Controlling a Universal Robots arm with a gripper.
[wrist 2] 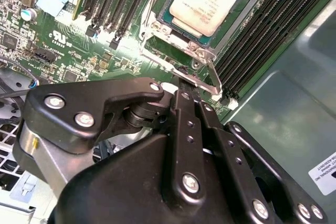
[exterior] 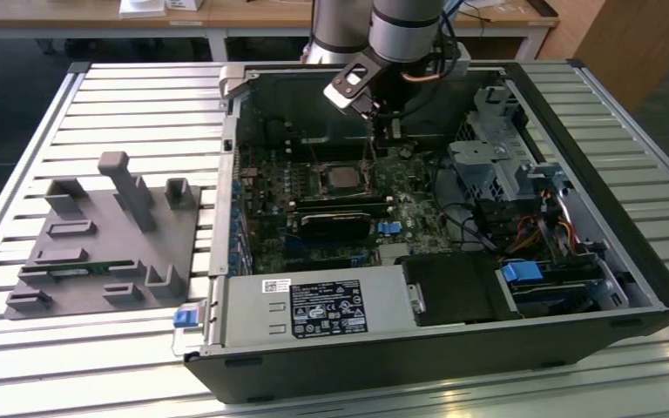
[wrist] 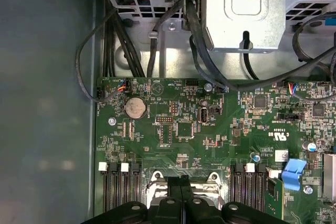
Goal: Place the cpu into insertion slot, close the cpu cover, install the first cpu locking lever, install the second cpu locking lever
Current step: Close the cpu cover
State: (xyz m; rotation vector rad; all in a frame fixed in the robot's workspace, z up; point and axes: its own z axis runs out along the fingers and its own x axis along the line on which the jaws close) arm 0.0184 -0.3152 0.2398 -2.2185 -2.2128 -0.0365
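Bench: slatted silver metal bench (exterior: 137,96), with wooden tables behind it at the back of the room.
Fixture: a grey moulded plastic block of upright holders (exterior: 102,235) sits on the slats at the exterior view's left, well apart from the work.
Case: an open black desktop computer case (exterior: 428,357) lies on its side, and the green motherboard (exterior: 267,192) faces up inside it.
Cpu: the flat square chip with a dull silver-grey top (wrist 2: 203,1) is seated in the dark, thin-rimmed square insertion slot (wrist 2: 164,10). It is near the middle of the board in the exterior view.
Cover: the thin silver-grey metal frame (wrist 2: 176,40) appears to lie down around the chip. I cannot tell how firmly it sits.
Lever: a thin bright metal locking rod (wrist 2: 202,77) runs along the frame's near edge, beside the long black memory slots (wrist 2: 262,30).
Risk: the rod looks springy and slim. If the tips ride off its end, it could snap back unlatched. Pressing at an angle could scrape the board or knock the white slot clips (wrist 2: 218,98) just beside it.
Pincer: the black two-fingered pincer (wrist 2: 185,88) has its fingers pressed together. Its tip is at the hooked end of the rod, touching or nearly so. Whether the rod is pinched between the fingers cannot be told.
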